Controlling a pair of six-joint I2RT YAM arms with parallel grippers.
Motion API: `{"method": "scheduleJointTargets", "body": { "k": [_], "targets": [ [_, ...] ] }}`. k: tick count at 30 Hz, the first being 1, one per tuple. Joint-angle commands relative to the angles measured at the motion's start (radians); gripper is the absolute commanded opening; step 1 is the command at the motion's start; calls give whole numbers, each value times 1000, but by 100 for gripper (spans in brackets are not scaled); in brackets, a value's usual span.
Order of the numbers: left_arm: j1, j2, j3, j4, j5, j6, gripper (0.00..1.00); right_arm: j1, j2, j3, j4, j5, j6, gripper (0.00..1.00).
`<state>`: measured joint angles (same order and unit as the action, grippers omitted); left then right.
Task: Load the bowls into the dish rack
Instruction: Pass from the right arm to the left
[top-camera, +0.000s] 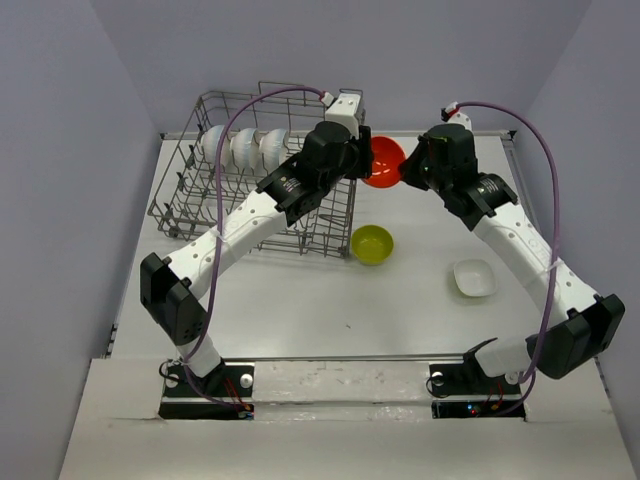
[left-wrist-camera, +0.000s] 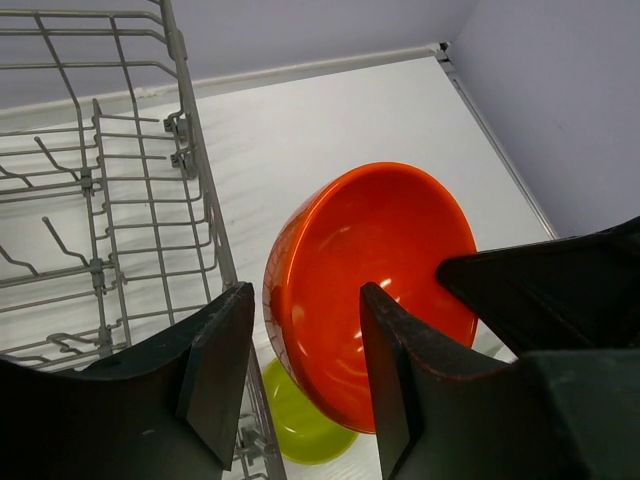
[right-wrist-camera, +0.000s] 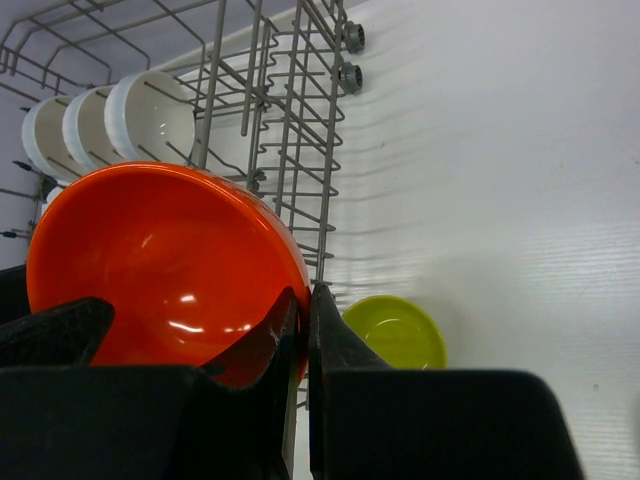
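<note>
- White square bowl (top-camera: 474, 277) lies nearest the arm bases, on the table (top-camera: 300, 300), well to the right of the dish rack (top-camera: 180, 200) and apart from everything else.
- A green bowl (top-camera: 371, 244) sits upright on the table just off the rack's near right corner, close to the wire without clearly touching it.
- Farther back, the orange bowl (top-camera: 385, 160) is held tipped on its edge just beside the rack's right wall (left-wrist-camera: 140, 200), outside the basket.
- The right gripper (right-wrist-camera: 303, 300) has its jaws pressed together on the orange bowl's rim (right-wrist-camera: 160, 260).
- The left gripper (left-wrist-camera: 305, 295) has its jaws wide apart with the orange bowl's hollow (left-wrist-camera: 370, 290) in the gap beyond them. Whether either finger touches the bowl cannot be told.
- Farthest off, three white bowls (top-camera: 245, 148) stand on edge in a row among the tines at the rack's far left end.
</note>
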<state>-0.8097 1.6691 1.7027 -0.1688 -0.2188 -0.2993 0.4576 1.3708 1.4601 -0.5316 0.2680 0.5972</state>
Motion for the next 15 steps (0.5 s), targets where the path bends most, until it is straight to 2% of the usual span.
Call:
{"method": "scheduleJointTargets", "body": {
  "k": [1, 7, 15],
  "targets": [
    [-2, -14, 48, 8, -31, 22, 55, 21, 1, 74, 61, 23, -7, 1],
    [-9, -16, 55, -8, -54, 32, 49, 42, 7, 86, 58, 45, -11, 1],
    [-23, -17, 80, -37, -113, 48, 21, 52, 17, 91, 53, 63, -17, 1]
  ]
}}
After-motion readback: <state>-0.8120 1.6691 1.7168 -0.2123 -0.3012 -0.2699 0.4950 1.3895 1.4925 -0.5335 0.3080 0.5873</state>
